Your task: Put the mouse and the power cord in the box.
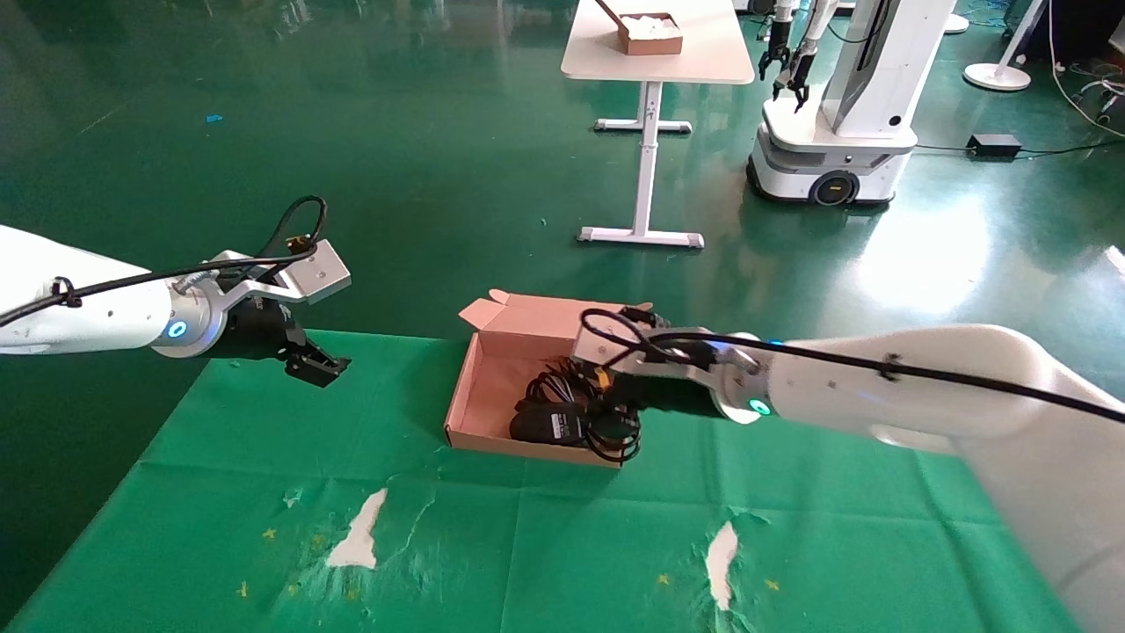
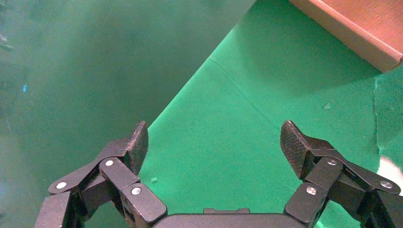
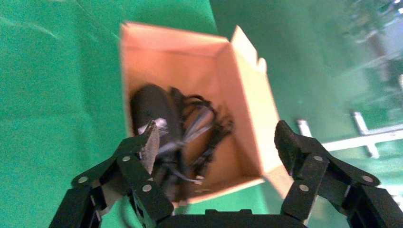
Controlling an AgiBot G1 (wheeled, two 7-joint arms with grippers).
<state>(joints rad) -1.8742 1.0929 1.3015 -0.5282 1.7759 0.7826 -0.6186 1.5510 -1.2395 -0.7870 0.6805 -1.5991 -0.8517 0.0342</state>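
The brown cardboard box (image 1: 489, 389) lies open on the green cloth, its flap lid (image 1: 527, 315) folded back on the far side. Inside it lies the black oval mouse (image 1: 545, 424), and beside that the looped black power cord (image 1: 615, 438). My right gripper (image 1: 617, 397) hovers over the box's right end. In the right wrist view this gripper (image 3: 217, 128) is open and holds nothing; below it are the mouse (image 3: 153, 110), the cord (image 3: 209, 127) and the box (image 3: 247, 95). My left gripper (image 1: 313, 362) hangs open and empty over the cloth's far left corner, well left of the box (image 2: 354, 31).
The cloth (image 1: 545, 545) has torn white patches (image 1: 360, 532) near the front. The table's far edge runs just behind the box. On the floor beyond stand a white table (image 1: 655, 61) with a small brown box (image 1: 650, 33) and another robot (image 1: 844, 114).
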